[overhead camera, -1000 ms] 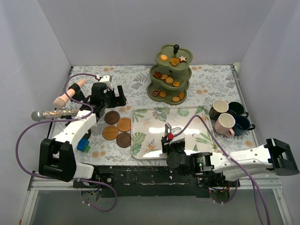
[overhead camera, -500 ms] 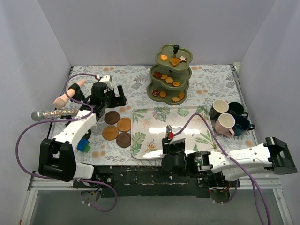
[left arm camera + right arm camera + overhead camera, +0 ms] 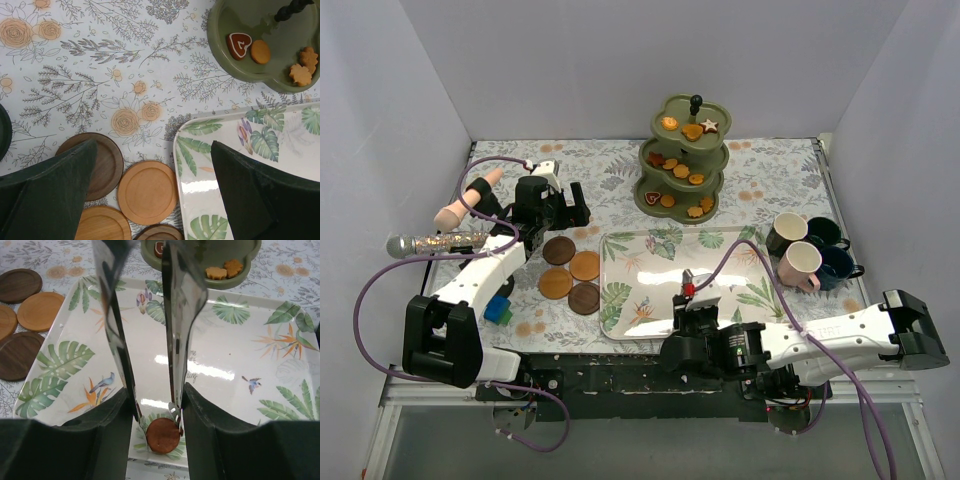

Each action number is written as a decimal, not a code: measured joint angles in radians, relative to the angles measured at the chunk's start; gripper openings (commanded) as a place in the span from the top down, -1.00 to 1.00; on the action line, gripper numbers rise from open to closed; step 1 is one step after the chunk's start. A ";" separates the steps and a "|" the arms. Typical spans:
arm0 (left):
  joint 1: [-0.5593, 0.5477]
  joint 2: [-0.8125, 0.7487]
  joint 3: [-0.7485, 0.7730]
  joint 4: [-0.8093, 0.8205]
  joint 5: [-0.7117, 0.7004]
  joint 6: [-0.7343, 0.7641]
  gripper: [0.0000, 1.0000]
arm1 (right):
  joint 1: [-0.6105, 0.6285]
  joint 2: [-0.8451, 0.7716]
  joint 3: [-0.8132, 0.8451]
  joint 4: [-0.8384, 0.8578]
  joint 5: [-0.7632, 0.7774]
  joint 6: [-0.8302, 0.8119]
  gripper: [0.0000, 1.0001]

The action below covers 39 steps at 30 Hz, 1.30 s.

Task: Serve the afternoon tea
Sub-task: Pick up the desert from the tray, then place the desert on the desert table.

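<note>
My right gripper [image 3: 156, 396] is shut on the metal tongs [image 3: 177, 315]. The tong tips pinch a round brown biscuit [image 3: 163, 435] at the near edge of the leaf-print tray [image 3: 225, 365]. In the top view the right gripper [image 3: 692, 298] sits over the tray's front [image 3: 650, 250]. The olive-green three-tier stand [image 3: 682, 165] holds several biscuits behind the tray. My left gripper [image 3: 152, 150] is open and empty above the brown coasters [image 3: 147, 192], beside the tray's left edge [image 3: 200, 165]. The mugs [image 3: 810, 250] stand to the right of the tray.
A glittery microphone [image 3: 435, 242] and a peach-coloured object [image 3: 460, 200] lie at the far left. A small blue block [image 3: 498, 310] sits by the left arm's base. The stand's lowest tier [image 3: 235, 70] shows a heart biscuit [image 3: 238, 45]. White walls enclose the table.
My right arm has drawn back toward the tray's near edge and a little to the right, with the tongs in its grip. The left arm has not moved.
</note>
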 measured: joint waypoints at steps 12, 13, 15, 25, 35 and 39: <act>0.000 0.000 0.000 0.000 -0.002 0.001 -0.96 | -0.193 -0.168 -0.105 0.506 -0.173 -0.606 0.39; 0.000 0.000 0.000 0.000 -0.002 0.001 -0.96 | -0.228 -0.179 -0.102 0.556 -0.200 -0.667 0.39; 0.000 0.000 0.000 0.000 -0.002 0.001 -0.96 | -0.294 -0.183 -0.074 0.618 -0.254 -0.777 0.39; 0.000 0.000 0.000 0.000 -0.003 0.002 -0.96 | -0.677 -0.100 0.262 0.792 -0.553 -1.159 0.39; 0.000 0.000 -0.003 0.006 -0.016 0.018 -0.96 | -1.068 0.126 0.590 0.916 -0.837 -1.208 0.40; 0.000 0.000 -0.004 0.016 -0.037 0.028 -0.96 | -1.170 0.217 0.669 0.915 -0.931 -1.175 0.41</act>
